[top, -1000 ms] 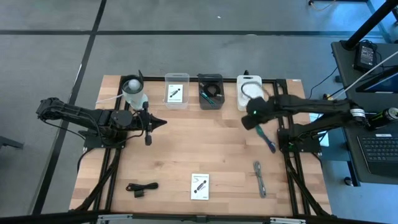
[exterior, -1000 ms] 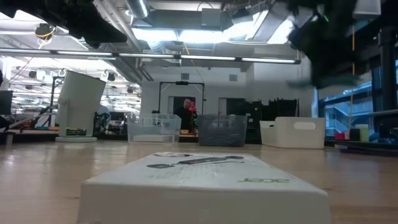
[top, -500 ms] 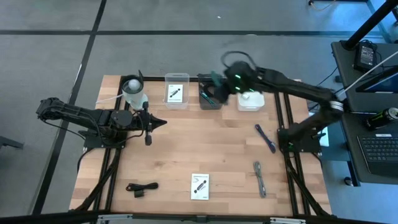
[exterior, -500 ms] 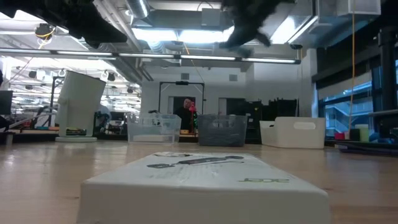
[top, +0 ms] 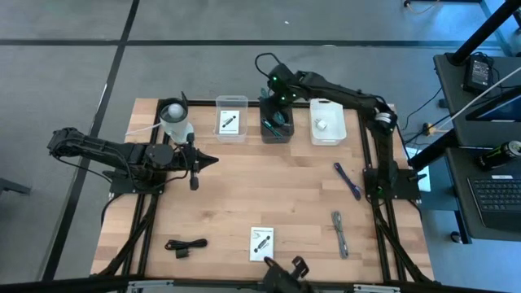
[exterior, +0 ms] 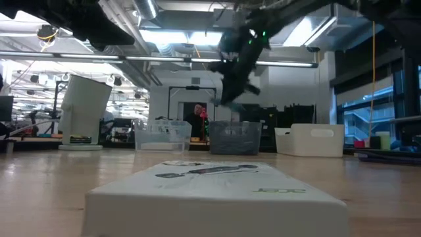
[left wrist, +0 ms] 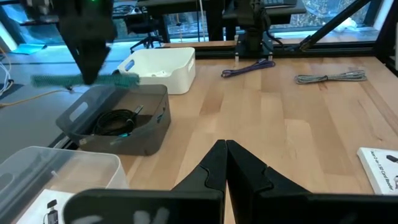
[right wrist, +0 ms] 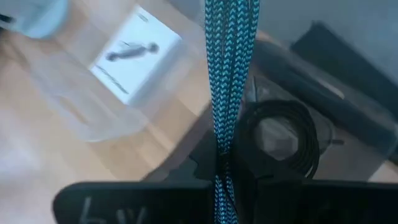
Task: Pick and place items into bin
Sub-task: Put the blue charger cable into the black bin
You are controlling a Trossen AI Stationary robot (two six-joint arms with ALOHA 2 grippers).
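Observation:
My right gripper hangs over the grey bin, shut on a teal braided cable. That bin holds a black coiled cable. My left gripper is shut and touches nothing; it waits over the table's left half, near the whitish cup. On the table lie a purple cable, a grey cable, a white card and a black cable. My right gripper pinches the teal cable between its two fingers, which come from above and point down, lying across it. About four strands run side by side through the hold. The cable sits roughly level, with an end sticking out on each side, lifted clear above the grey bin.
Three bins stand in a row at the far edge: a clear one holding a white card, the grey one, and a white one with a small white object. A person shows far off in the room behind.
My right gripper has swung from the near side of the white bin toward the table's far left, staying at about the same height, and now hangs over the grey bin, still shut on the teal cable it carried along.

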